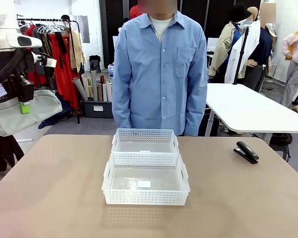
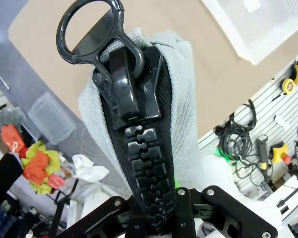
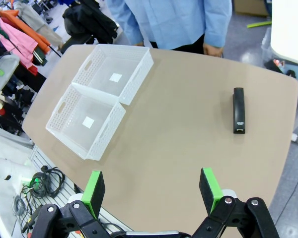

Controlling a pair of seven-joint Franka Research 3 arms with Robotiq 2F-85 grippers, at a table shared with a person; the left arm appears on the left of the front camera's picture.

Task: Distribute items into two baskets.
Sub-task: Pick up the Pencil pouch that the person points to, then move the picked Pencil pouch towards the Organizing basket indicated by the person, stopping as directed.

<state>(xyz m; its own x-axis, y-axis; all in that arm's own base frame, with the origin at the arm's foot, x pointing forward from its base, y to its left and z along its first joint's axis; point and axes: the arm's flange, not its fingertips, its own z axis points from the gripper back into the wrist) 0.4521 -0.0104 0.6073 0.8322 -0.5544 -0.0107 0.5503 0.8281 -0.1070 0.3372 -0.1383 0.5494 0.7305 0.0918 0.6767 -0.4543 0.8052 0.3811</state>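
Note:
Two white perforated baskets stand end to end mid-table: the far basket (image 1: 145, 135) (image 3: 138, 78) and the wider near basket (image 1: 145, 197) (image 3: 107, 136), both empty apart from a white label. A small black stapler (image 1: 246, 151) (image 3: 239, 110) lies on the table at the right. My left gripper (image 1: 24, 101) (image 2: 154, 203) hangs off the table's left side, shut on a grey fabric piece with an oversized black zipper (image 2: 139, 124) (image 1: 25, 116). My right gripper (image 3: 151, 191) is open, high over the table's near edge, holding nothing.
A person in a blue shirt (image 1: 160, 74) stands at the far edge behind the baskets, arms down. A white table (image 1: 248, 106) stands back right and a clothes rack (image 1: 54, 44) back left. Cables and tools (image 2: 258, 144) hang below the table's near side.

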